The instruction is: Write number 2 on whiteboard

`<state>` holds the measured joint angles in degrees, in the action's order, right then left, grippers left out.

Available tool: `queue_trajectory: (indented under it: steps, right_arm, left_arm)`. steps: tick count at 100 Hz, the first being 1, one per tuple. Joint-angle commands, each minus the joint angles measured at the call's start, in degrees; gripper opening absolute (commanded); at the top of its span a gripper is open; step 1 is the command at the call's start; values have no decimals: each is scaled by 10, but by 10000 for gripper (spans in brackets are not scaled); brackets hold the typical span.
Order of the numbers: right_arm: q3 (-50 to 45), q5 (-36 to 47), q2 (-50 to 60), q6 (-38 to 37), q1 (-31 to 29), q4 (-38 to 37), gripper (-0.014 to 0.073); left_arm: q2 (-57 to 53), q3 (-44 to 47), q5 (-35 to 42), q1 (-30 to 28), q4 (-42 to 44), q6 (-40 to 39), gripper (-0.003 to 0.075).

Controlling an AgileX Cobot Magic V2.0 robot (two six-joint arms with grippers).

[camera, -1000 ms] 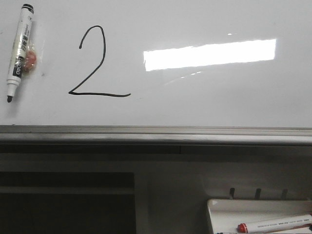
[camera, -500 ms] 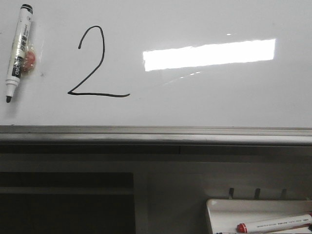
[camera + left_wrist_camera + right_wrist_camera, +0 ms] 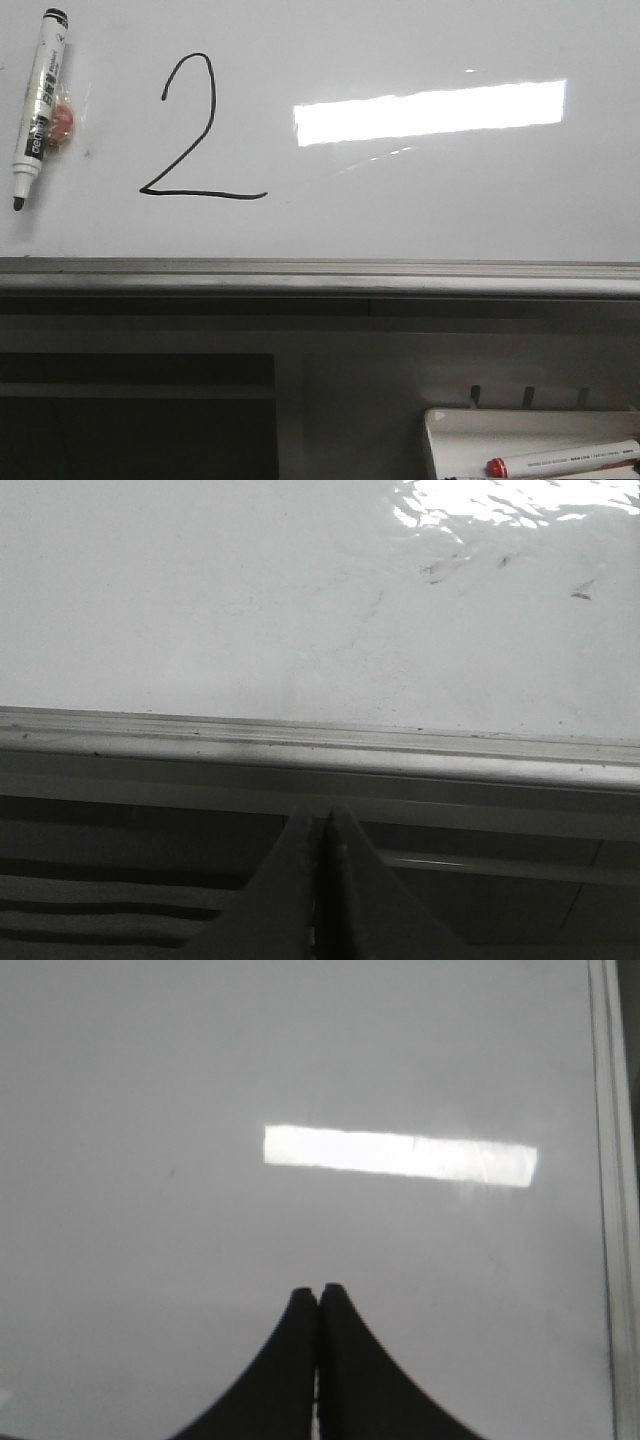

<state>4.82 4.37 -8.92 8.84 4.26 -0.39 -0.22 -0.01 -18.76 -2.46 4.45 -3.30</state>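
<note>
A thin black number 2 (image 3: 190,130) is drawn on the whiteboard (image 3: 420,200) at the left of the front view. A black-capped marker (image 3: 38,105) lies on the board left of the digit, tip pointing down toward the rail. Neither gripper shows in the front view. In the left wrist view my left gripper (image 3: 320,815) is shut and holds nothing, below the board's grey rail (image 3: 320,745). In the right wrist view my right gripper (image 3: 318,1292) is shut and holds nothing over bare board (image 3: 150,1110).
A small orange-red thing (image 3: 62,120) sits beside the marker. Below the rail (image 3: 320,275) at the right stands a small white tray (image 3: 455,430) with a red-capped marker (image 3: 565,458). A bright light reflection (image 3: 430,110) lies on the board right of the digit.
</note>
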Motion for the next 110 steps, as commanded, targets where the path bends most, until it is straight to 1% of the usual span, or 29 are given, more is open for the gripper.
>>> queue_trajectory:
  steps: [1,18,23,41,46,59,71,81,110]
  right_arm:
    - [-14,58,2,0,-4,-6,-57]
    - [-72,56,55,0,-4,-6,-57]
    - [-69,9,74,0,-4,-6,-57]
    - [-70,-44,107,-2,-6,-23,-57]
    - [-70,-53,106,-18,-6,-40,-57]
    - [-70,-89,106,-88,-6,-103,-57]
    - [-70,-146,106,-95,-6,-103,-57]
    - [-70,-216,106,-96,-6,-98,-57]
    - [-70,-212,106,-97,-6,-98,-58]
  left_arm:
    - [-16,7,38,-2,-5,-1,-20]
    - [-16,7,38,-2,-5,-1,-20]
    - [-16,7,38,-2,-5,-1,-20]
    - [-16,7,38,-2,-5,-1,-20]
    - [-16,7,38,-2,-5,-1,-20]
    - [-16,7,38,-2,-5,-1,-20]
    - [-16,7,38,-2,-5,-1,-20]
    - [-16,7,38,-2,-5,-1,-20]
    - [-16,7,38,-2,-5,-1,-20]
